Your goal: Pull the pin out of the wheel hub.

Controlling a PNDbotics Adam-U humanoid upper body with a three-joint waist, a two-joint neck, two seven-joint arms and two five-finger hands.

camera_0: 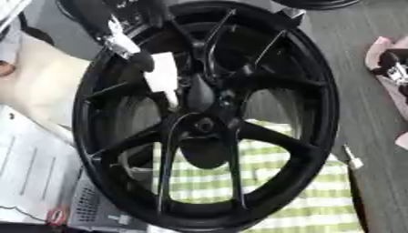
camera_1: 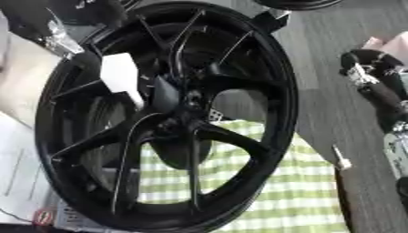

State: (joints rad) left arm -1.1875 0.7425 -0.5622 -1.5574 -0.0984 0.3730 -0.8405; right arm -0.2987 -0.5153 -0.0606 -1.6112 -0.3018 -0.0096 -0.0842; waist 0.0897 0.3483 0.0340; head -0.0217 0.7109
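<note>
A large black wheel hub [camera_0: 263, 82] with thin spokes stands tilted and fills the middle of both views. A white pin [camera_0: 163, 73], wide at its top and tapering downward, points just left of the hub's centre [camera_0: 206, 124]. My left hand [camera_0: 142, 60] comes in from the upper left on a black and silver arm. It is closed on the pin's upper end, though much of the hand blends into the dark spokes. My right hand [camera_1: 365, 72] shows as a black and silver shape at the right edge, away from the hub.
A green and white checked cloth [camera_0: 318, 205] lies under the wheel. Papers [camera_0: 32, 168] and a perforated grey box [camera_0: 92, 205] sit at the lower left. Grey planks [camera_0: 359, 36] run along the right. Another dark rim [camera_1: 299, 3] shows at the top edge.
</note>
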